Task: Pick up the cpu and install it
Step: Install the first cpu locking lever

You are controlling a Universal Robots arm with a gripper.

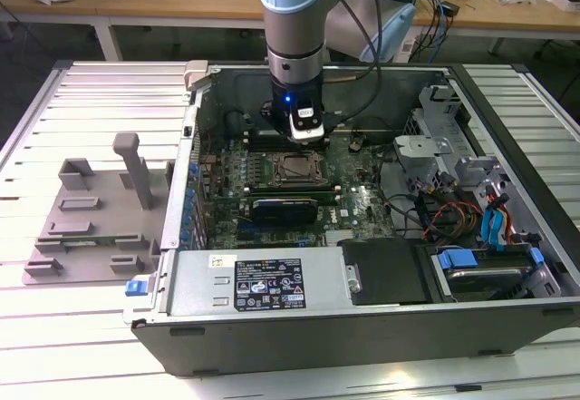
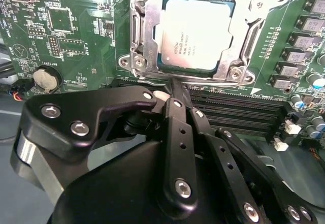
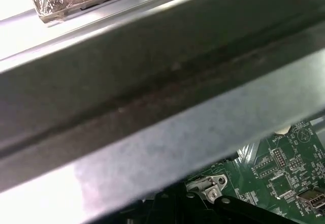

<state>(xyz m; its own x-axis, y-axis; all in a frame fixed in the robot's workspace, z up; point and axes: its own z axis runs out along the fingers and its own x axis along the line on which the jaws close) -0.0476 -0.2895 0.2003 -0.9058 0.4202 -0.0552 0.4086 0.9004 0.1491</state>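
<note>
One grey fixture plate [image 1: 86,228] at exterior view's left, then open computer case [image 1: 362,327]. Cpu [image 2: 195,31] already seated flat in socket frame [image 2: 139,36] (second wrist view). Gripper [image 2: 175,89] just beside, fingers closed, empty. Likely light, rigid, fragile; best held by edges.

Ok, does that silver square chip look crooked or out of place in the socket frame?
Nothing stands out. The silver-topped square cpu lies flat and square inside the metal socket frame on the green motherboard, edges parallel to the frame. The black gripper sits just beside the socket, not touching the chip.
</note>
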